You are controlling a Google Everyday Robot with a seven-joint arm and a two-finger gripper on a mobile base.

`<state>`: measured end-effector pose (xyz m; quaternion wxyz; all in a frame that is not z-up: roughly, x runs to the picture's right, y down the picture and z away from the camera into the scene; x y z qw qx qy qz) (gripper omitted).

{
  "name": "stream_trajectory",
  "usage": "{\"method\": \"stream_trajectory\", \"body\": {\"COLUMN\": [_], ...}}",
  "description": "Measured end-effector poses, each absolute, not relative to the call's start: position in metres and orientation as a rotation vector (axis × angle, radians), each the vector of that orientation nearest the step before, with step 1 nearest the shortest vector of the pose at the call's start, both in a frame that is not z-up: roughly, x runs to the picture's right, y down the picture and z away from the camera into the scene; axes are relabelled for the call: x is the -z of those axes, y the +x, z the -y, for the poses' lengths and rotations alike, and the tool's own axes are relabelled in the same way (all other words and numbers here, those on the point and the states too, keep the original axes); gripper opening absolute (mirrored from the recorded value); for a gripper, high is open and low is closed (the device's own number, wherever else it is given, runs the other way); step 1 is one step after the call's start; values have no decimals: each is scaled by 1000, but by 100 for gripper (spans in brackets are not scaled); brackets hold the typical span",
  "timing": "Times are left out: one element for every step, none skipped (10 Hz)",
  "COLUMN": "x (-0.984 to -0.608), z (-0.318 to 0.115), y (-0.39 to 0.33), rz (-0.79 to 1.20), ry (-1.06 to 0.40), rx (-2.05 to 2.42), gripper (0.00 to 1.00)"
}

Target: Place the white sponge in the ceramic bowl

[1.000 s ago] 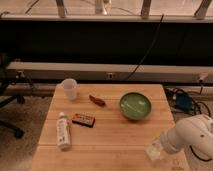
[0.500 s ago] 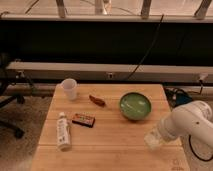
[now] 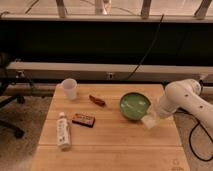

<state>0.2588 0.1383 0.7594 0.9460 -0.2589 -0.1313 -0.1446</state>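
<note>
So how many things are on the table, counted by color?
White: 3 - cup, bottle, white sponge at the tool, beside the bowl
Green: 1 - ceramic bowl
Brown-red: 1 - small stick-like thing
Dark: 1 - flat packet
Total: 6

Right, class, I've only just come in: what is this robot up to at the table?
The robot's arm reaches in from the right, its claw carrying the white sponge just beside the right rim of the ceramic bowl. The sponge is not in the bowl yet. A white cup, a white bottle and two small dark items lie untouched to the left on the wooden table.
</note>
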Motion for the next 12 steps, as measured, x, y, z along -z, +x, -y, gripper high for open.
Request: {"method": "stream_trajectory", "body": {"x": [-774, -784, -790, -800, -810, -815, -817, -821, -825, -827, -829, -830], "z": [-120, -108, -102, -95, -90, -89, -88, -87, -85, -84, -83, -80], "y": [259, 258, 257, 253, 242, 235, 233, 231, 228, 227, 225, 223], "rz": [270, 273, 278, 289, 307, 320, 328, 338, 346, 351, 361, 372], "ry": [-518, -514, -513, -509, -505, -494, -485, -473, -462, -457, -450, -439], "rx": [296, 298, 301, 308, 324, 331, 335, 337, 337, 337, 337, 337], "gripper": [0, 0, 0, 0, 2, 10, 18, 30, 40, 48, 60, 70]}}
